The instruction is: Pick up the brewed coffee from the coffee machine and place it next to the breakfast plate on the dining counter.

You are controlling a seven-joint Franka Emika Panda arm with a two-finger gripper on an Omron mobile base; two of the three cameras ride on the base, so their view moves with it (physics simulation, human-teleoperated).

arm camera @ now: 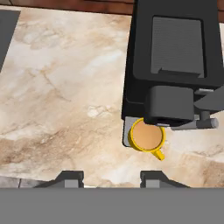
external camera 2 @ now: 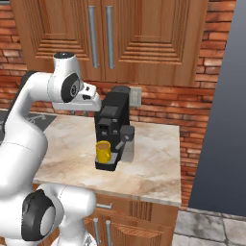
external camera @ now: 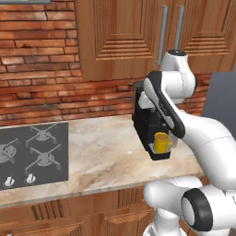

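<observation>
Yellow mug (arm camera: 147,136): upright on the drip tray in the front recess of the coffee machine (arm camera: 173,61), brown coffee inside; partly under the brew head in the hand view, handle pointing toward the lower right of that view. Also seen in the left base view (external camera: 161,142) and the right base view (external camera 2: 103,151).
Coffee machine: black and boxy, standing on the marbled table (arm camera: 65,87) close to the brick wall (external camera: 41,69); in the left base view (external camera: 150,122) partly behind the arm, in the right base view (external camera 2: 113,120) fully shown, a side spout toward the right.
Fingers (arm camera: 112,178): two dark tips at the bottom of the hand view, apart with a clear gap, nothing between them; above the table, well short of the mug.
Table: beige-and-tan stone top on wooden cabinets.
Stove (external camera: 32,154): dark cooktop with burners and knobs, set in the table well to the left of the machine.
Upper cabinets (external camera 2: 120,33): wooden doors with grey vertical handles, above the machine.
Wall outlet (external camera 2: 136,97): pale plate on the brick just behind the machine.
</observation>
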